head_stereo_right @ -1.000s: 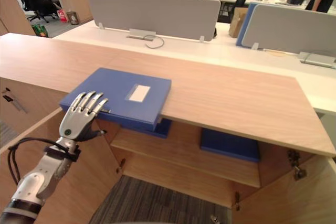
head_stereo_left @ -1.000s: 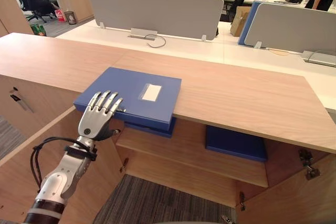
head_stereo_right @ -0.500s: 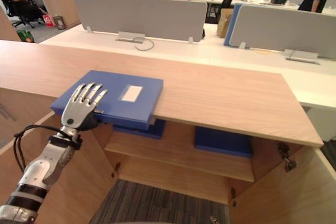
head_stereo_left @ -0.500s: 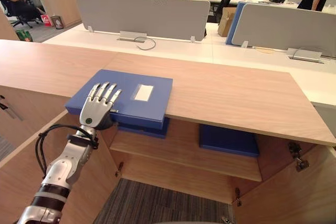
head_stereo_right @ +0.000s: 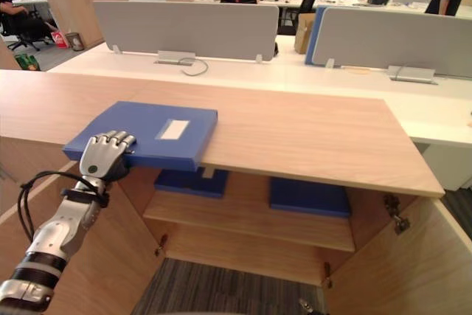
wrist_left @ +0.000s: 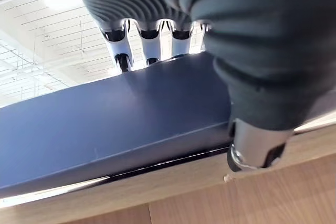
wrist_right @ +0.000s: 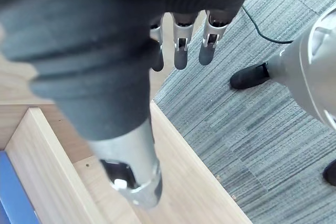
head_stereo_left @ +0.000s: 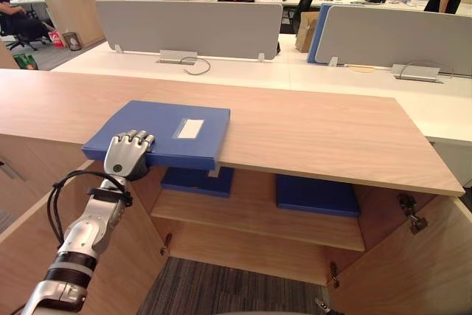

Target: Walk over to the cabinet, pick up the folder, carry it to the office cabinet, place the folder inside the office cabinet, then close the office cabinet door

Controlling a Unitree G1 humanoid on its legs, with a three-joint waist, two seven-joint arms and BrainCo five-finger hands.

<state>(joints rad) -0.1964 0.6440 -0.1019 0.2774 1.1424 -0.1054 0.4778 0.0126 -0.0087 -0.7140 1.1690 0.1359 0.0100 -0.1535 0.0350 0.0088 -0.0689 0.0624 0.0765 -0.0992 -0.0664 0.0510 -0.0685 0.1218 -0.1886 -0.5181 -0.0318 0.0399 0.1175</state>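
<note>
A flat blue folder (head_stereo_left: 158,132) with a white label lies on the top surface of a light wooden cabinet (head_stereo_left: 332,130). It sits at the left front edge of the cabinet, and its near corner sticks out past that edge.

The left robot hand (head_stereo_left: 127,156) is at the front of the cabinet and holds the folder by its near edge. Its fingers (wrist_left: 149,51) bend over the top of the folder, and its thumb (wrist_left: 257,150) sits under the edge.

Both cabinet doors stand open, the left door (head_stereo_left: 136,248) and the right door (head_stereo_left: 413,271). Inside the cabinet is a wooden shelf (head_stereo_left: 258,219). Two more flat blue folders lie on it, one on the left (head_stereo_left: 198,180) and one on the right (head_stereo_left: 318,195).

The right robot hand (wrist_right: 179,45) hangs beside the cabinet, above the grey striped carpet (wrist_right: 273,145). Its fingers are loose and point down, and it holds nothing.

Behind the cabinet stand white desks with grey screens (head_stereo_left: 188,27).
</note>
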